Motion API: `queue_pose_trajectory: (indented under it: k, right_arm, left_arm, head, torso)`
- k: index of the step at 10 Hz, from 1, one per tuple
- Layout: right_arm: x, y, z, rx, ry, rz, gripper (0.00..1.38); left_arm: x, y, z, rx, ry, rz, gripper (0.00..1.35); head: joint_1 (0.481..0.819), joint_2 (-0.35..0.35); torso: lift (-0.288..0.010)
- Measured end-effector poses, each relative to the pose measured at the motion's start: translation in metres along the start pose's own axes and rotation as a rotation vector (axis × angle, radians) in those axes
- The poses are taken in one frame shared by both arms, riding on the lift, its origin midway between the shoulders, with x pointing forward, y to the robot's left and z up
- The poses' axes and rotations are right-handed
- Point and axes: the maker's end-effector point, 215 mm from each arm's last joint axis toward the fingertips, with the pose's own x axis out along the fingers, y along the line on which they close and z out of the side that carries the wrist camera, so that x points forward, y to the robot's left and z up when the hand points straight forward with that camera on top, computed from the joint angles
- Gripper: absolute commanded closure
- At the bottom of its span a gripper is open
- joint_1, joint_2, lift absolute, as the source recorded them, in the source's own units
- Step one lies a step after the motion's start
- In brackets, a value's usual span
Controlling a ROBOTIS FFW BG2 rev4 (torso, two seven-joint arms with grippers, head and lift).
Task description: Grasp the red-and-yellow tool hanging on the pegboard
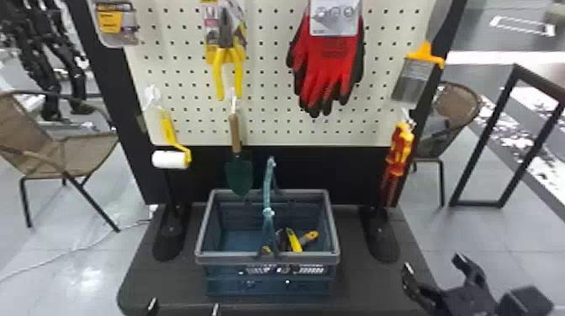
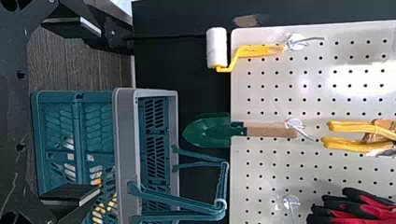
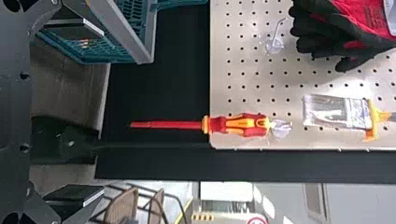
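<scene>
While nothing has been touched yet, start with the biggest piece: the cream perforated pegboard point(image 1: 273, 105) stands upright at the back of the dark worktop point(image 1: 370, 285), loaded with hanging tools. On the worktop in front of it sits a blue-grey plastic basket point(image 1: 267, 257) with its handle raised. High on the board hangs a pair of red-and-black work gloves point(image 1: 326, 63).

Now the right gripper point(image 1: 433, 262): it sits low by the worktop's right front corner, its two flat black fingers spread wide with nothing between them. The left gripper point(image 2: 93, 109) is also spread and empty, down at the worktop's front edge before the basket, well away from the target.

And the target itself, the red-and-yellow tool point(image 1: 397, 155), is a screwdriver with a red-and-yellow handle and a red shaft. It hangs from a clear hook at the pegboard's lower right corner. Its long axis runs vertical, handle up, and the shaft drops past the board's bottom edge against the black panel.

So the tool lies ahead of and above the right gripper, well apart from it. In the right wrist view the screwdriver point(image 3: 233, 125) lies roughly in line with the gap between the fingers. That makes this the right arm's job, I'd say. It looks like a forward, upward reach, closing across the handle rather than along it.
</scene>
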Motion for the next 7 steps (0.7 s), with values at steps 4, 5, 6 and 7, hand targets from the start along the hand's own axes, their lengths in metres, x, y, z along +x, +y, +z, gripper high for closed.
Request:
queue_pose_trajectory:
  k: [4,5,6,7]
  right_arm:
    - [0.061,-0.014,0.033,0.003,-0.014,0.132,0.13]
    - [0.074,-0.016,0.038,0.002,-0.003,0.161,0.13]
    - [0.085,-0.020,0.047,-0.006,-0.004,0.181,0.13]
    - [0.095,-0.025,0.053,-0.009,-0.009,0.184,0.13]
  left_arm:
    - [0.004,-0.002,0.003,0.000,-0.006,-0.004,0.13]
    - [0.005,-0.003,0.004,-0.001,-0.008,-0.006,0.13]
    - [0.006,-0.004,0.004,-0.001,-0.008,-0.008,0.13]
    - [0.007,-0.005,0.004,-0.002,-0.010,-0.010,0.13]
  head:
    - [0.549,0.000]
    - [0.549,0.000]
    - [0.549,0.000]
    - [0.549,0.000]
  torso:
    - [-0.100]
    - [-0.100]
    - [-0.100]
    - [-0.100]
